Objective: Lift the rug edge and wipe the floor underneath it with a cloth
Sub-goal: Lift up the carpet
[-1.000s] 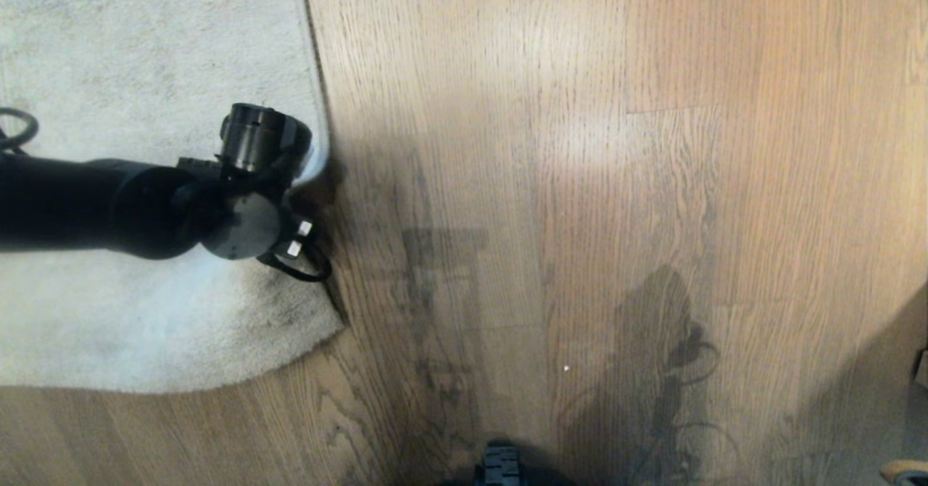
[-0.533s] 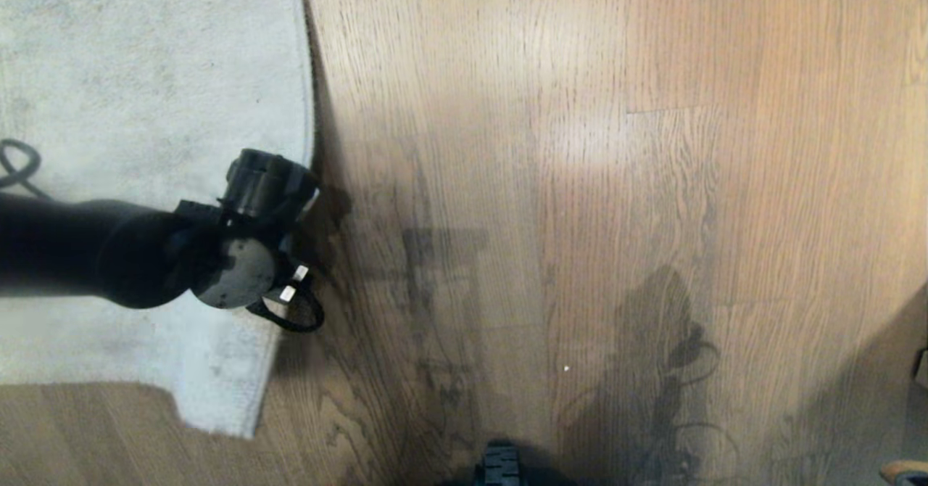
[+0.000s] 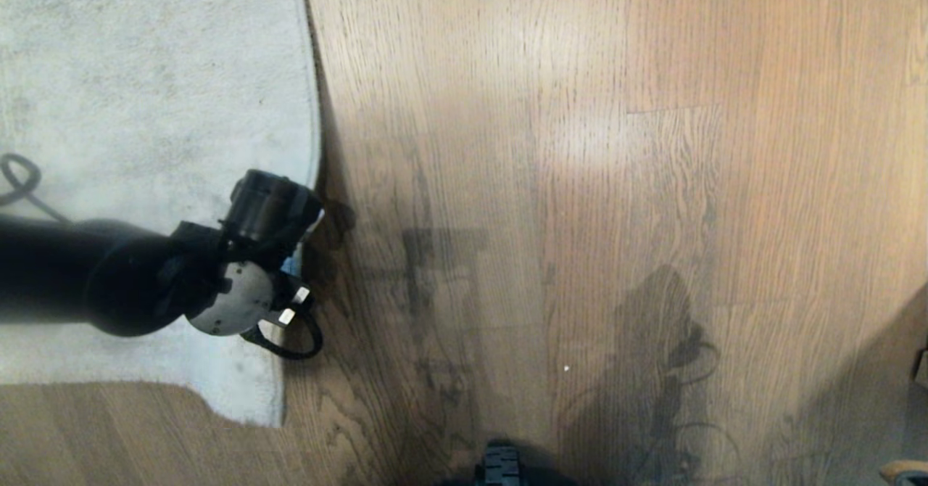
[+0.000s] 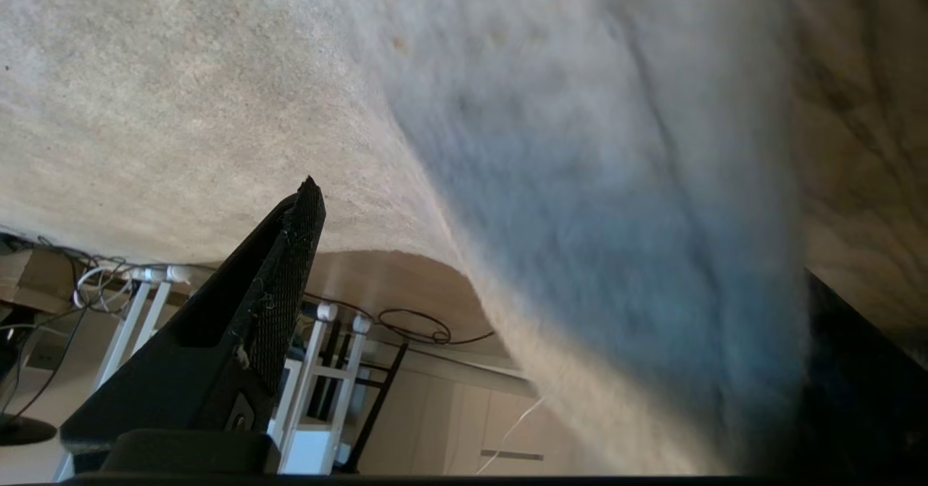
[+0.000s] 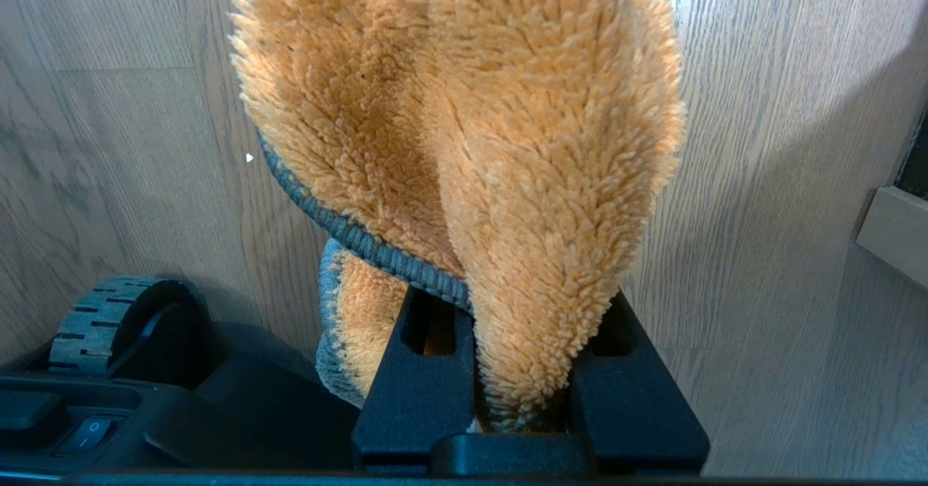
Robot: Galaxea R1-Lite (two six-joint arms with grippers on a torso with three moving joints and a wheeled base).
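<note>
The pale grey rug [image 3: 145, 72] covers the left of the head view, and the rug edge [image 3: 316, 138] runs down beside the brown plank floor [image 3: 580, 181]. My left arm [image 3: 239, 305] reaches in from the left and hangs over that edge near the rug's corner [image 3: 261, 406]. In the left wrist view my left gripper [image 4: 558, 232] is open wide, with a raised hump of rug [image 4: 594, 203] between its fingers [image 4: 290, 276]. My right gripper [image 5: 522, 319] is shut on the orange cloth [image 5: 464, 109], parked well above the floor [image 5: 761, 181] beside the base.
A black cable loop [image 3: 18, 178] hangs from the left arm at the far left. White furniture legs [image 4: 312, 370] and loose cables show beyond the rug. The robot's base wheel [image 5: 94, 319] and a pale board [image 5: 892, 232] flank the right gripper.
The rug corner, which lay further out over the floor, has been lifted into a hump and pulled left. My left arm has moved down the picture along the edge.
</note>
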